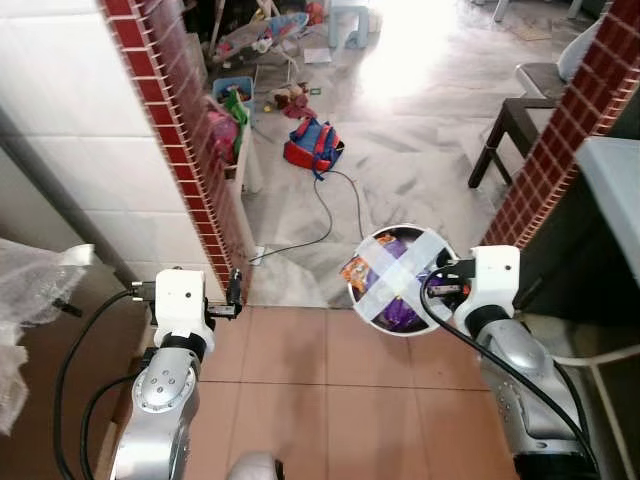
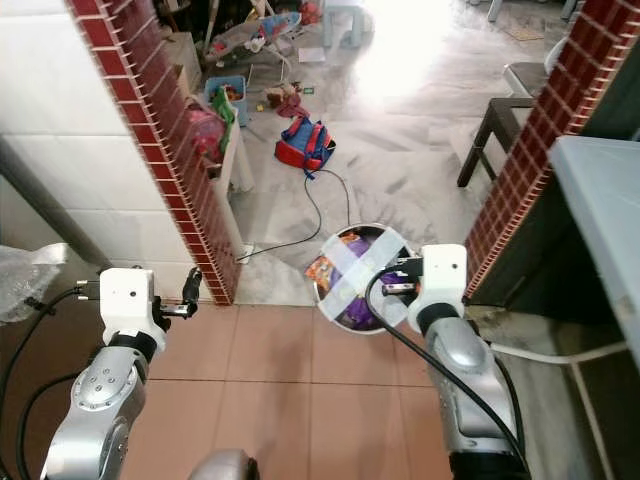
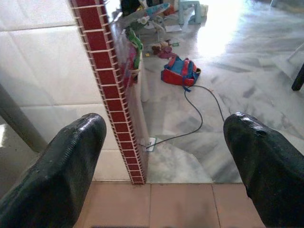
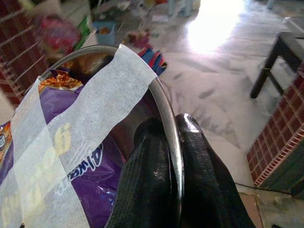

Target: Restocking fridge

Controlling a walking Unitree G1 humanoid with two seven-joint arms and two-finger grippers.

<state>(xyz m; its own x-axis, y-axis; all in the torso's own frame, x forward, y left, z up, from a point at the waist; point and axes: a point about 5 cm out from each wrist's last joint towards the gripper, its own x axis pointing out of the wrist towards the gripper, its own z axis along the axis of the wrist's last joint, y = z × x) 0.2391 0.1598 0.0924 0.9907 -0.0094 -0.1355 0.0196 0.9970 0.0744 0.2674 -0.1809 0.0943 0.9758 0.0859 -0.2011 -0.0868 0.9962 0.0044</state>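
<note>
Carrying step: right hand (image 1: 447,283) clamps the taped snack bowl (image 1: 400,281) rim at three o'clock (left hand (image 3: 161,156) apart); next, find the fridge.

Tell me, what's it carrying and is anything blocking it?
Right gripper clamped on bowl rim, snacks taped in. Left gripper open, empty. Cable and bag on floor ahead.

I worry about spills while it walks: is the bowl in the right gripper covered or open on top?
Partly covered. Two white tape strips cross over the metal bowl, with snack packets showing in the gaps between them.
</note>
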